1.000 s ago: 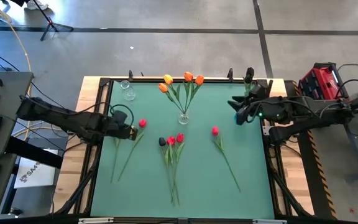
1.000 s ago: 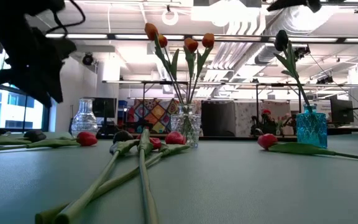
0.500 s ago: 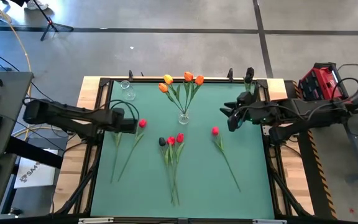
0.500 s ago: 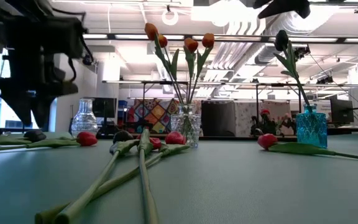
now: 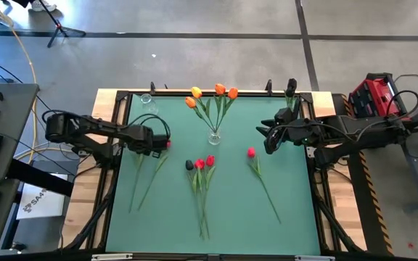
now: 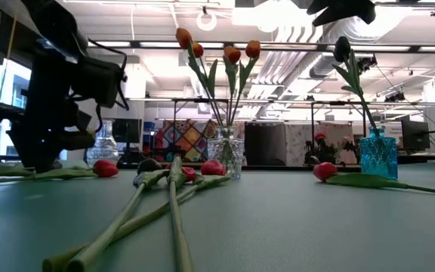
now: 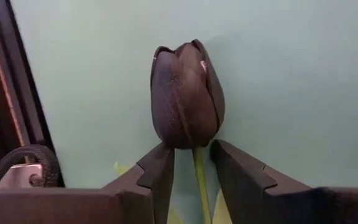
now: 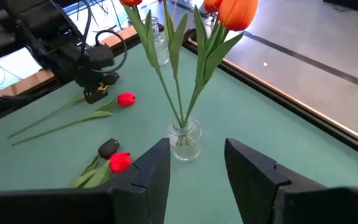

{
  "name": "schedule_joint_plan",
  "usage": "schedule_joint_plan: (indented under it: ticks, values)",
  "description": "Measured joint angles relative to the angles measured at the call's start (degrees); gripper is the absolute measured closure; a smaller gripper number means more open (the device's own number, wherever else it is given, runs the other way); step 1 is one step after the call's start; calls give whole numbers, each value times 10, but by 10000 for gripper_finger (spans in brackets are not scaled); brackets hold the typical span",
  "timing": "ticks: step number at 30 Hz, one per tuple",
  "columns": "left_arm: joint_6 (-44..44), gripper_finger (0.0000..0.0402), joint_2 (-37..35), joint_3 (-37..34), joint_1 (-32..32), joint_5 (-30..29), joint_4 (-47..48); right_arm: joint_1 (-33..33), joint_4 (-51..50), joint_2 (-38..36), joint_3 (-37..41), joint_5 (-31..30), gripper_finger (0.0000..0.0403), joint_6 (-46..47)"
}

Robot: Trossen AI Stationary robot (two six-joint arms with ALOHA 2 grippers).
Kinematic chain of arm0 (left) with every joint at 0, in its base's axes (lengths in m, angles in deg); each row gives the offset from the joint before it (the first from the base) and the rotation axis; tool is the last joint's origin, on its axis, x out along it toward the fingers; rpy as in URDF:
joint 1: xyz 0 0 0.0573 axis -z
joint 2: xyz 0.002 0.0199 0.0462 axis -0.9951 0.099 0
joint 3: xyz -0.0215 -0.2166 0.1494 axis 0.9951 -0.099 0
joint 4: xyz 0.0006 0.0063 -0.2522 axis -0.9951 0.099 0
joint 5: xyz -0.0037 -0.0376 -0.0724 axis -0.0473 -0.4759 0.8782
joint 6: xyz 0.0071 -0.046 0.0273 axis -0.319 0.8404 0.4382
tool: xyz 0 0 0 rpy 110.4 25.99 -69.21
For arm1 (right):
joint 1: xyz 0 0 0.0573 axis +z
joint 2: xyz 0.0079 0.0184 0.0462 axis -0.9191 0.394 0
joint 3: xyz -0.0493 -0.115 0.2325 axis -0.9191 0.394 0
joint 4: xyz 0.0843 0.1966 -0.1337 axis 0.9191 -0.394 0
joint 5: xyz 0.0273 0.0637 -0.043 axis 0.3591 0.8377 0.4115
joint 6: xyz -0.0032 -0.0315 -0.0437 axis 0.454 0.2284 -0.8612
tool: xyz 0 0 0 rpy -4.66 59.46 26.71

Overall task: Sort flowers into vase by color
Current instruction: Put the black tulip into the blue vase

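Left gripper [image 7: 191, 150] is sitting low on the smooth green mat [image 5: 231, 210] at its left side, its two dark, blocky fingers spread and straddling the thin green stem of a dark tulip [image 7: 185, 93] just below the head, with a sliver of mat showing beside the stem. Only the left wrist view is showing this: the head is a glossy, near-black, egg-shaped bud with overlapping petals, lying flat on the mat. From overhead the arm is covering that bud, and only two long stems are trailing out towards the near edge, beside a red tulip [image 5: 167, 143] whose head is peeking out just past the gripper.

The right gripper [image 8: 196, 155] is hanging above the right side of the mat, its fingers apart and holding nothing. Its wrist view is looking down on a small clear ribbed glass vase [image 8: 184, 140] holding three orange tulips [image 8: 236, 12].

The low view is adding what the overhead one is flattening: a faceted blue glass vase [image 6: 377, 155] with one dark tulip standing upright in it, and a rounded clear vase [image 6: 103, 142] behind the left arm. Two red tulips [image 5: 205, 162] and a dark one [image 5: 189, 165] are lying clustered mid-mat, and another red tulip [image 5: 251, 152] is lying alone to the right.
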Motion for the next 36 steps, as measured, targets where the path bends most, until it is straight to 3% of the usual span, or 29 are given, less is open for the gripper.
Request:
schedule_joint_plan:
  ticks: [12, 17, 23, 26, 30, 36]
  values:
    - [-27, 391, -28, -1, -5, 23, -37, 0, -1, 0, 0, 0, 261, 16]
    - [-27, 394, -78, 3, 15, 60, -32, 0, -12, 0, 0, -1, 261, 18]
    - [-47, 399, -176, 32, 62, 55, -48, 0, -72, 2, 0, -28, 261, 129]
    - [-77, 399, -226, 45, 89, 46, -107, 13, -70, 14, 0, -24, 261, 165]
    - [-125, 400, -276, 48, 129, 46, -253, 40, -41, 47, 0, -14, 261, 196]
    - [-229, 401, -277, 49, 179, 42, -492, 74, 123, 118, 0, 17, 261, 177]
